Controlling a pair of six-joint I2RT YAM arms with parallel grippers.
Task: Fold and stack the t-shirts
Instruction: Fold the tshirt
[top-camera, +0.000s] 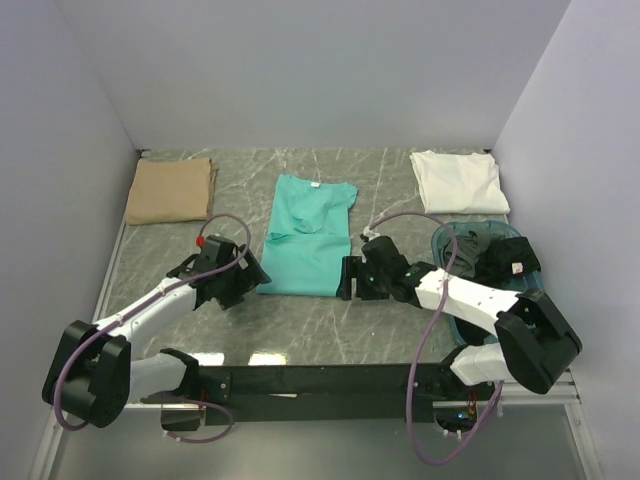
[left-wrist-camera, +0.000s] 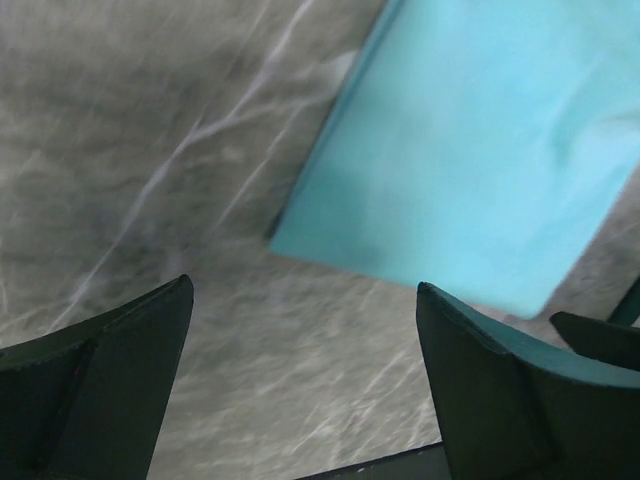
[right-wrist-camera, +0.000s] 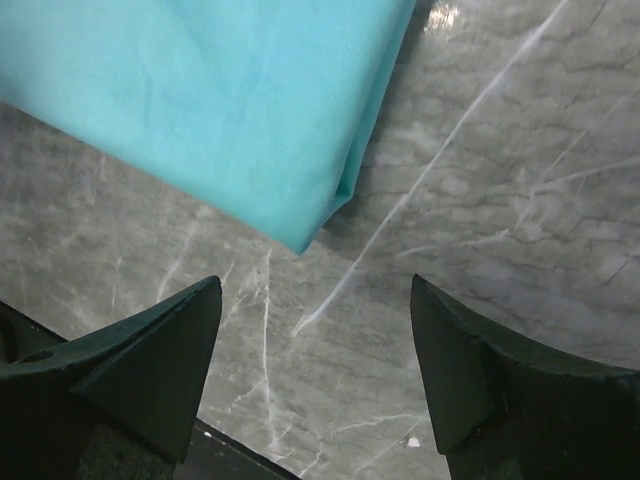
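A teal t-shirt (top-camera: 308, 235) lies flat in the middle of the table, partly folded, its near edge straight. My left gripper (top-camera: 243, 277) hangs open just off its near left corner (left-wrist-camera: 285, 240), nothing between the fingers. My right gripper (top-camera: 347, 278) stands open by the near right corner (right-wrist-camera: 305, 240), also empty. A folded tan t-shirt (top-camera: 171, 190) lies at the back left. A folded white t-shirt (top-camera: 458, 180) lies at the back right. Dark grey t-shirts (top-camera: 497, 262) sit in the tub on the right.
A blue-green plastic tub (top-camera: 445, 238) stands at the right, partly under my right arm. Grey walls close in the table on the left, back and right. The black rail (top-camera: 320, 380) with the arm bases runs along the near edge.
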